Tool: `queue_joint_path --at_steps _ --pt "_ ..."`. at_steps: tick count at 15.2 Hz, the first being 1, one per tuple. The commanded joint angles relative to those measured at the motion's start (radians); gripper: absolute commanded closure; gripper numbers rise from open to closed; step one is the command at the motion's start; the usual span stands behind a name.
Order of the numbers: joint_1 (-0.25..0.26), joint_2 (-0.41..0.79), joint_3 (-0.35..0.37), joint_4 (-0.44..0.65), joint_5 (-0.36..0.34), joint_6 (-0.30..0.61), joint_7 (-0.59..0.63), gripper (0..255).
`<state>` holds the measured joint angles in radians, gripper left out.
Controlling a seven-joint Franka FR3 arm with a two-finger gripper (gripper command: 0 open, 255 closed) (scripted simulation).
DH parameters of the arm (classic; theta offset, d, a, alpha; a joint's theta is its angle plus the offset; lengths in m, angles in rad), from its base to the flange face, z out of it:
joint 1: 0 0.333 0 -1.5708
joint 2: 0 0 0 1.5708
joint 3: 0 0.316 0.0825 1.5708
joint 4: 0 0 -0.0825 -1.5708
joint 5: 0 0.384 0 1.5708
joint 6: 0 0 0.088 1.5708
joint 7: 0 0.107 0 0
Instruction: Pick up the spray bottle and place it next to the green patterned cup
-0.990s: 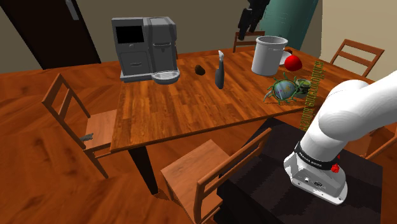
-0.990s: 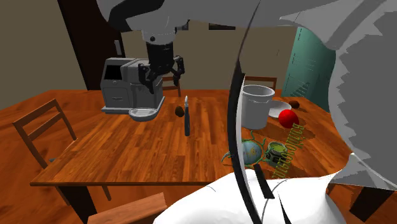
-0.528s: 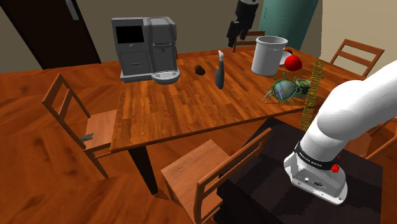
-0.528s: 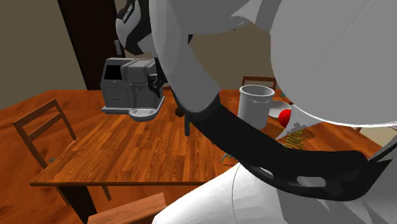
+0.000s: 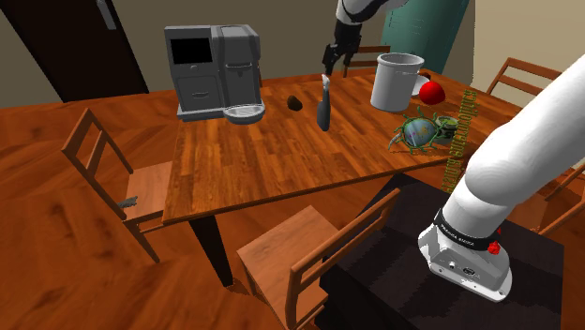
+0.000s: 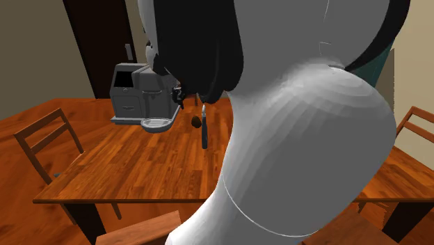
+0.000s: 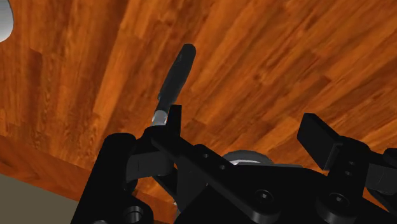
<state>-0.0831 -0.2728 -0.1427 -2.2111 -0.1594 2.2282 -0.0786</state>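
The spray bottle (image 5: pixel 323 105) is a slim dark grey thing standing upright on the wooden table (image 5: pixel 253 159), near the middle of its far half. In the second exterior view the bottle (image 6: pixel 204 130) shows just left of the arm. My gripper (image 5: pixel 329 66) hangs open just above and slightly behind the bottle's top. In the wrist view the bottle (image 7: pixel 175 77) lies beyond one finger, not between them, and the gripper (image 7: pixel 247 130) holds nothing. The green patterned cup (image 5: pixel 444 128) stands near the table's right end in the shoulder view.
A grey coffee machine (image 5: pixel 212 71) stands at the back left of the table. A small brown lump (image 5: pixel 293 101) lies beside the bottle. A white pot (image 5: pixel 397 82), a red ball (image 5: pixel 430 91), a green beetle figure (image 5: pixel 416 132) and a green lattice strip (image 5: pixel 458 141) crowd the cup's end. Chairs (image 5: pixel 309 262) ring the table.
The gripper has moved down and to the shoulder view's left, ending over the spray bottle. The arm now blocks most of the second exterior view.
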Motion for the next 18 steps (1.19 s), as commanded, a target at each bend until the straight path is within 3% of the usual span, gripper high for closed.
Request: queue_joint_path --at_steps 1,10,18 --pt "-0.012 0.070 -0.017 0.026 -0.001 0.053 0.001 0" --pt "-0.056 0.378 -0.067 0.229 0.037 0.189 0.006 0" --pt "-0.068 0.456 -0.067 0.230 0.055 0.266 -0.006 0"
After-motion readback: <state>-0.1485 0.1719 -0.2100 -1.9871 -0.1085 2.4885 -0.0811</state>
